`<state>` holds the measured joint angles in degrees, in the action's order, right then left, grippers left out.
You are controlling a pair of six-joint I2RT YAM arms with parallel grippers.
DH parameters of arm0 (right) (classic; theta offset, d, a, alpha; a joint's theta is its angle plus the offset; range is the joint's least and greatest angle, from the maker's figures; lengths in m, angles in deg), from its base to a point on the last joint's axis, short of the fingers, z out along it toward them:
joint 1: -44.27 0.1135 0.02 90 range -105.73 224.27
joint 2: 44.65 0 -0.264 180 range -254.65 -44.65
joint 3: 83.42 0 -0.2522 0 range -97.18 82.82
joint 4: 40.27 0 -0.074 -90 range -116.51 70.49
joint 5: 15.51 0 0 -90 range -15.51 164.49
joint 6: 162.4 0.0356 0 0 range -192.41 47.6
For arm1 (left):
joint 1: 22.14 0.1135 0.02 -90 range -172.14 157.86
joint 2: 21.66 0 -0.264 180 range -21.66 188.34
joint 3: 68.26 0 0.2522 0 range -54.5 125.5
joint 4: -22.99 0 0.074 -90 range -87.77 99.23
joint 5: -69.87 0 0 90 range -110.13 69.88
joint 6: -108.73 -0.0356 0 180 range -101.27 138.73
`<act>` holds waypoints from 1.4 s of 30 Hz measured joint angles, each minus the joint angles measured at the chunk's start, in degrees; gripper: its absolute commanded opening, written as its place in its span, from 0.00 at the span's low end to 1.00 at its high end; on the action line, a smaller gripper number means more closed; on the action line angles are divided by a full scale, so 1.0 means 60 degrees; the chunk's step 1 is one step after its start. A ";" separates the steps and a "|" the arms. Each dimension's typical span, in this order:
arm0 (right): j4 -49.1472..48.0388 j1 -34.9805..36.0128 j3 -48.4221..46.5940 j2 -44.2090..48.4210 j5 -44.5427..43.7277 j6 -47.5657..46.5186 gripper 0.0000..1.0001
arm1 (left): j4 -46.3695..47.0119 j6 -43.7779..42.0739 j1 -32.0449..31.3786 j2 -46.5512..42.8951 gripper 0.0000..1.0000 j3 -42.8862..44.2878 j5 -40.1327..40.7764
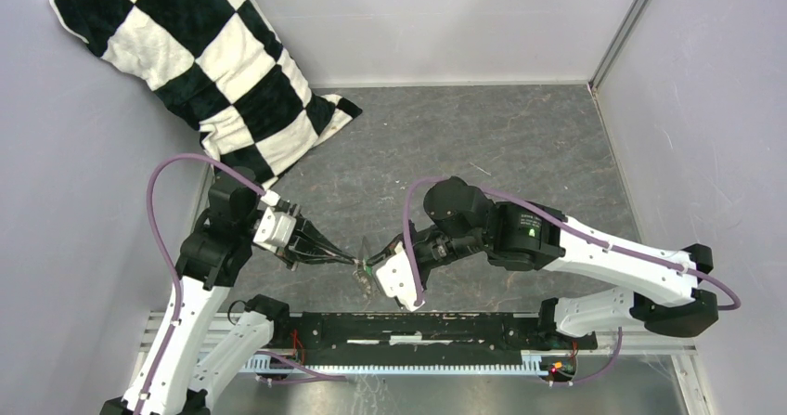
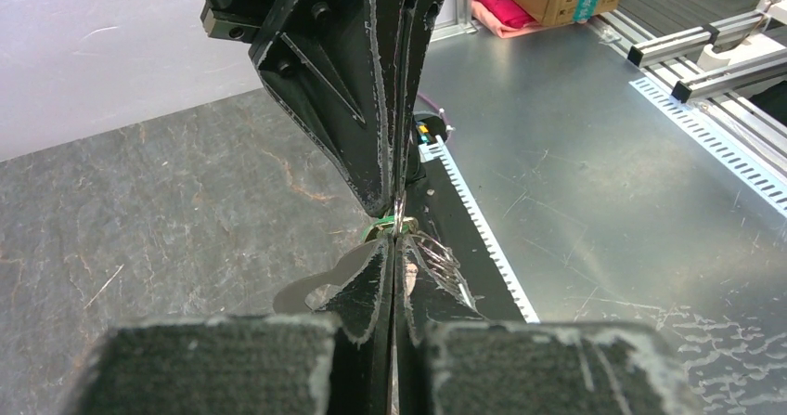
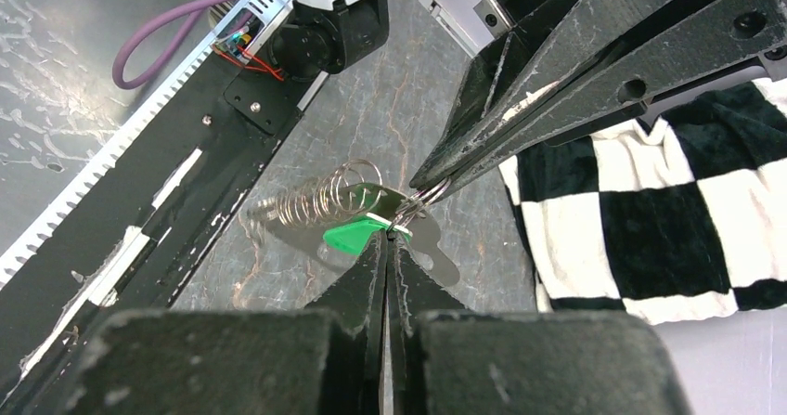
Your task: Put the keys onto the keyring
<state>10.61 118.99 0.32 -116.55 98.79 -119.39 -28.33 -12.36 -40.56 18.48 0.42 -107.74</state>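
Both grippers meet well above the table near its front edge. My right gripper is shut on the key, a small piece with a bright green tag. My left gripper comes in from the upper right of the right wrist view and is shut on the thin wire of the keyring, whose row of small silvery pieces hangs to the left of the tag. In the left wrist view my left gripper is shut tip to tip against the right gripper, with a sliver of green key between them. In the top view the left gripper and the right gripper touch.
A black-and-white checkered blanket lies at the back left. The black base rail runs along the front edge, right below the grippers. Grey walls close the sides and back.
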 measured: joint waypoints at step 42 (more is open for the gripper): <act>0.0095 0.0423 -0.0055 0.0208 -0.0652 -0.0149 0.00 | 0.0004 0.0000 -0.0007 -0.0029 0.02 0.0004 -0.0004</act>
<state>11.18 121.53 0.00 -115.30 94.87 -120.28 -28.31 -12.36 -40.60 18.30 0.44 -107.76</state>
